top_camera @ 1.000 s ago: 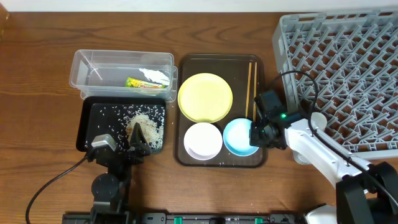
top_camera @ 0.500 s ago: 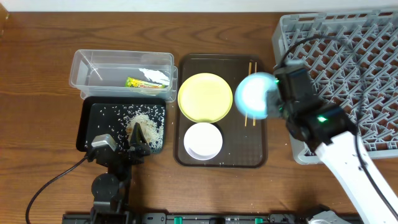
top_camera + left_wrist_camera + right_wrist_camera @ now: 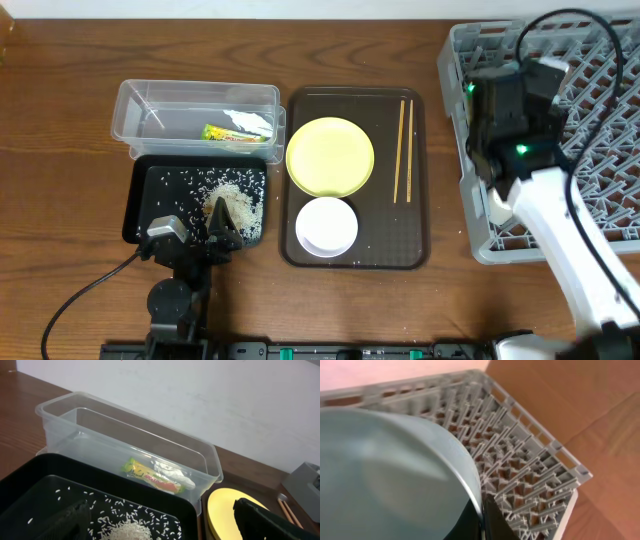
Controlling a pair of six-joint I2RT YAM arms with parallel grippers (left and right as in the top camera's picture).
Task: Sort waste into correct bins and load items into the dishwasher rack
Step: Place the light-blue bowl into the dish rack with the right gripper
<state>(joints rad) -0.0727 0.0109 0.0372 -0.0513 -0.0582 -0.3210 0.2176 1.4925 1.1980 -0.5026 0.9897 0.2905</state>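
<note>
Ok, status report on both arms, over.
Right gripper shut on light-blue bowl, over the dishwasher rack. Left gripper open above black tray. No obstruction seen.

Your right arm wears a smooth white shell on its long link. Above it sits a boxy black wrist module with two small green lights glowing on it, and a thin black cable runs off that module. Your right hand shows only dark, matte finger ends. Your left arm is black with rounded joints, a grey block near the wrist and a second dark cable. Your left hand has black, wedge-shaped fingers.
</note>
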